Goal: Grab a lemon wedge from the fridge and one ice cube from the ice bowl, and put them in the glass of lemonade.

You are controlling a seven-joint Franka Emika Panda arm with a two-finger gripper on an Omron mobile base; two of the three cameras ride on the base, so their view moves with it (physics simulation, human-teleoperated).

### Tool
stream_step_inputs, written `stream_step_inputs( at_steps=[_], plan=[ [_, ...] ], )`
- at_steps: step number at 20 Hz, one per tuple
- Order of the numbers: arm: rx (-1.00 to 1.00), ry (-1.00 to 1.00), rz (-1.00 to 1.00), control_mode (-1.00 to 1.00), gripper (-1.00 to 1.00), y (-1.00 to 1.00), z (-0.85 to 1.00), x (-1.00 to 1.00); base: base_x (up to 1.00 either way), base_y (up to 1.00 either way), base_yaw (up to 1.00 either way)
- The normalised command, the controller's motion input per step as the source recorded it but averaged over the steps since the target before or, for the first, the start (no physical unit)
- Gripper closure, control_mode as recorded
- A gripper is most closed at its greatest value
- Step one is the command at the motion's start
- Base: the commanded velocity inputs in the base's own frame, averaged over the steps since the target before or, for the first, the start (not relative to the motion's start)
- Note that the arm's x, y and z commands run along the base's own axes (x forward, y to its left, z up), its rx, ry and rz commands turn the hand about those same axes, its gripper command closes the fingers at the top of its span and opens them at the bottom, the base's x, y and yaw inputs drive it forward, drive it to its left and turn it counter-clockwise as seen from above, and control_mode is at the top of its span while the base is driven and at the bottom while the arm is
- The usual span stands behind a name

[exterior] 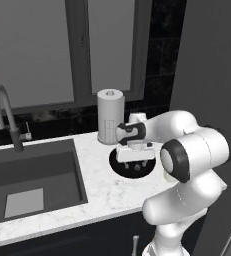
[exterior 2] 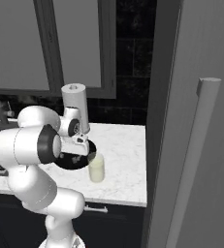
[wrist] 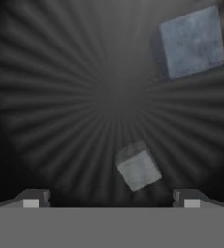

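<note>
- Tall grey fridge (exterior 2: 200, 145) at the right end of the bench (exterior: 102, 192), door closed, long bar handle (exterior 2: 193, 160) facing the room.
- Marble bench carrying a grey sink (exterior: 32, 177) at left with a curved tap (exterior: 4, 115).
- White paper towel roll (exterior: 110, 115) upright, just behind the ice bowl (exterior: 118, 167).
- Black ice bowl near the fridge; glass of lemonade (exterior 2: 96, 167) just beside its rim, upright, pale yellow inside.
- Pincer (wrist: 111, 196) low over the ice bowl, jaws spread wide, grasping nothing.
- 2 cubes inside: nearer ice cube (wrist: 138, 169) between the fingertips (wrist: 33, 197), untouched; second cube (wrist: 192, 42) well apart.
</note>
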Motion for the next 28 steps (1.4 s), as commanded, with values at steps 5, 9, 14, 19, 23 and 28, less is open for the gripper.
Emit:
stream_step_inputs(
  at_steps=[5,9,14,19,23,28],
  plan=[
    [0.00,0.00,0.02,-1.00,-1.00,0.02,-0.27,0.00,0.00,0.00,0.00],
    [0.00,0.00,0.02,-1.00,-1.00,0.04,-0.18,0.00,0.00,0.00,0.00],
    [-0.02,0.00,0.04,-1.00,-1.00,0.29,0.00,0.07,0.00,0.00,0.00],
    [-0.01,0.00,0.05,-1.00,-1.00,0.24,0.00,0.13,0.00,0.00,0.00],
    [0.00,0.00,0.01,-1.00,-1.00,0.00,0.00,0.00,0.00,0.00,0.00],
    [0.00,0.00,0.00,-1.00,-1.00,0.00,0.00,0.00,0.00,0.00,0.00]
  ],
)
